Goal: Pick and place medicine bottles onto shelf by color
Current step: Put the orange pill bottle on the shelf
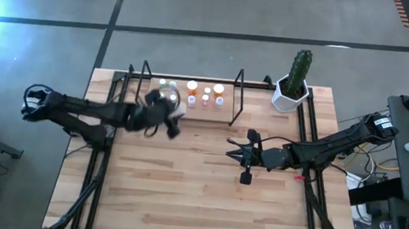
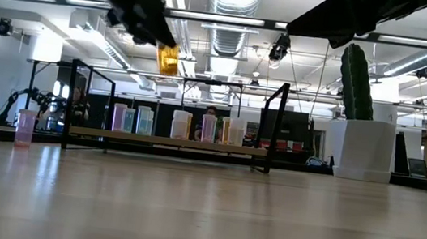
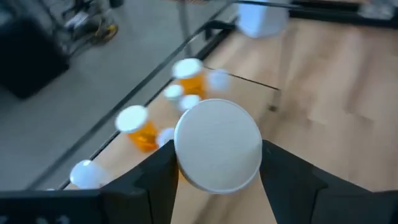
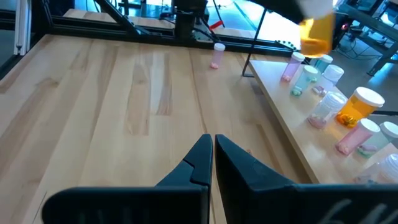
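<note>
The left gripper [image 1: 169,116] is hanging in the air just in front of the shelf [image 1: 223,113], its fingers [image 3: 155,174] clamped on an orange bottle [image 2: 167,59] — the white cap is filling the space between them in the left wrist view. In the low view that bottle is sitting well above the shelf board, tilted, touching nothing but the gripper.

Beyond and below the held bottle, a row of bottles [image 2: 181,124] is standing upright on the shelf board: greenish and clear ones, pinkish ones, and orange ones [image 1: 192,88]. One pinkish bottle [image 2: 25,126] is standing alone on the table [image 1: 183,187], off the shelf end — away from the left gripper.

The right gripper [image 1: 247,157] is waiting over the table's middle, well apart from the shelf, its fingers [image 4: 239,163] pressed together and empty. A cactus pot [image 1: 291,95] is standing at the far corner beyond it.
</note>
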`<action>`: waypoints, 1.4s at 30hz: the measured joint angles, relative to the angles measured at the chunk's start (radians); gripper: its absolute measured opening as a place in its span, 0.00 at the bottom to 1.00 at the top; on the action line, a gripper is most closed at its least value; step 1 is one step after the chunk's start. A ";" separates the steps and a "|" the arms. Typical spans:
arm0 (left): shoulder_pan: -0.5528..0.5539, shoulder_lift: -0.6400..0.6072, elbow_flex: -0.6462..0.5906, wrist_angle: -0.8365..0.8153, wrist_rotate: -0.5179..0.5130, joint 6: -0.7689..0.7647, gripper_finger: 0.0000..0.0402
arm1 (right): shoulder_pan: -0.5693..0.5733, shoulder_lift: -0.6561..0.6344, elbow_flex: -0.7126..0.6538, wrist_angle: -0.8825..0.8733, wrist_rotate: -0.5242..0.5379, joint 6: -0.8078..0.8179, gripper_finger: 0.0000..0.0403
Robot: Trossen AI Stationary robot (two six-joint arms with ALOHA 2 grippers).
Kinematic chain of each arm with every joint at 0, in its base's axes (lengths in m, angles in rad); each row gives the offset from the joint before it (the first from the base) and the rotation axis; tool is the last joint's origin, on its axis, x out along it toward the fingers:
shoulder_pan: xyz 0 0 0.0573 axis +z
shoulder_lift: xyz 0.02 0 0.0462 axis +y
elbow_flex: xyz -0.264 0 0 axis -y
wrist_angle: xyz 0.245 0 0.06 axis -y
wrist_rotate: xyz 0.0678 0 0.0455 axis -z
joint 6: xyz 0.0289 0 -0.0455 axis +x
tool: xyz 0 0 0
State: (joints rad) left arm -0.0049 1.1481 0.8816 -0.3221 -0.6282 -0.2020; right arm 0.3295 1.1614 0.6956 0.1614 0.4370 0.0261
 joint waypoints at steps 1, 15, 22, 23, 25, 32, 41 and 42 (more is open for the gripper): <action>0.053 0.001 -0.009 0.025 0.036 0.001 0.45 | 0.000 0.000 0.000 0.000 0.000 0.000 0.02; 0.247 0.161 -0.026 0.063 0.282 -0.071 0.45 | 0.000 0.000 0.000 -0.006 -0.004 -0.001 0.02; 0.252 0.229 -0.026 0.059 0.276 -0.072 0.45 | 0.000 0.000 0.000 -0.007 -0.021 0.000 0.02; 0.256 0.238 -0.026 0.059 0.275 -0.072 0.45 | 0.000 0.000 0.000 -0.007 -0.021 0.000 0.02; 0.268 0.255 -0.026 0.059 0.274 -0.072 0.45 | 0.000 0.000 0.000 -0.007 -0.021 0.000 0.02; 0.303 0.290 -0.026 0.070 0.274 -0.062 0.45 | 0.000 0.000 0.000 -0.007 -0.021 0.000 0.02; 0.307 0.277 -0.026 0.065 0.277 -0.045 0.45 | 0.000 0.000 0.000 -0.007 -0.021 0.000 0.02; 0.307 0.277 -0.026 0.065 0.279 -0.043 0.46 | 0.000 0.000 0.000 -0.007 -0.021 0.000 0.02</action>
State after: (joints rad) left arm 0.3019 1.4250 0.8551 -0.2569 -0.3490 -0.2451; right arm 0.3295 1.1614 0.6956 0.1543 0.4160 0.0257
